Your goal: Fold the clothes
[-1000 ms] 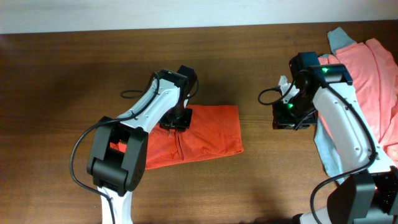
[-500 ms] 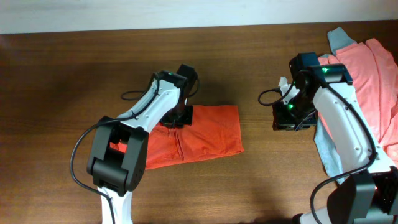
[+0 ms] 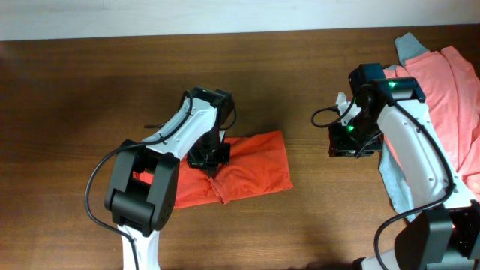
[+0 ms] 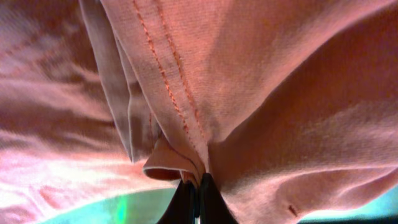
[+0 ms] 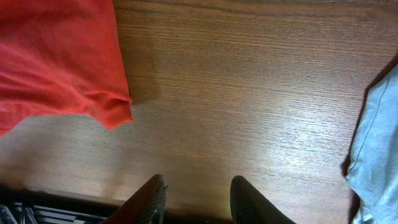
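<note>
Left gripper (image 3: 208,156) clamped shirt (image 3: 259,161) hem between its jaws, likely to lift a fold; right gripper (image 5: 196,198) hung open.

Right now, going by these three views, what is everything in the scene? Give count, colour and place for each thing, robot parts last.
orange-red T-shirt: one, orange-red, partly folded at the middle of the table, rumpled by the left gripper
salmon-pink garment: one, salmon pink, loose at the far right
grey-blue garment: one, grey-blue, showing at the pink one's edges
table: one, dark brown wood, under everything
left gripper: one, black, shut on the T-shirt's stitched hem
right gripper: one, black, open and empty over bare wood between the T-shirt and the right-hand pile
</note>
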